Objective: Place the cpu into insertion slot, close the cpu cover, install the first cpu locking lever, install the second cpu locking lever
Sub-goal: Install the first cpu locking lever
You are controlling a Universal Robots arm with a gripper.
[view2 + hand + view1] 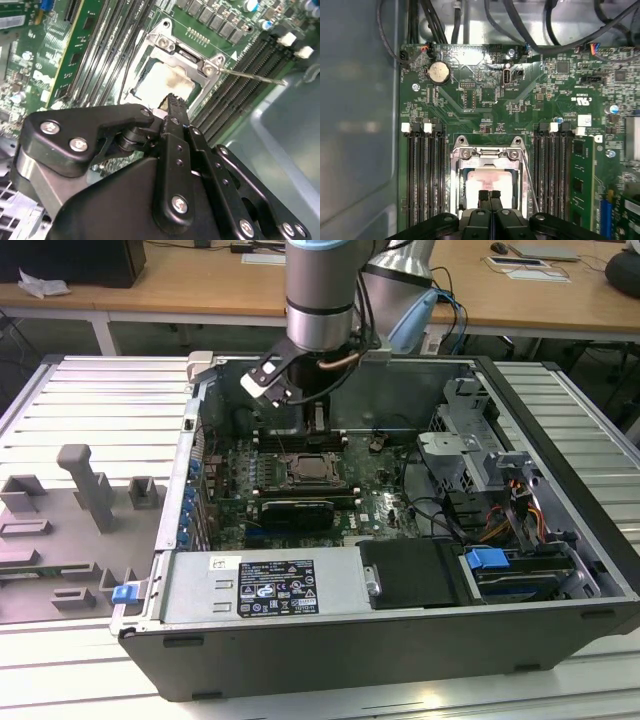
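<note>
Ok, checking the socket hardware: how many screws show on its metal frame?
2: one screw and another at neighbouring corners of the socket frame; the gripper may hide more.

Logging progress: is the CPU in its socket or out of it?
In. The silvery-beige square cpu lies flat inside the silver-rimmed insertion slot, as seen in both wrist views.

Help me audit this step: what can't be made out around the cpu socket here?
First wrist view: the fingers and the picture's edge hide the near side of the cpu and cpu cover.
Second wrist view: one locking lever sticks out; the fingers hide the near side of the insertion slot, so the other lever can't be judged.
Exterior view: the insertion slot is too small to show lever positions.
</note>
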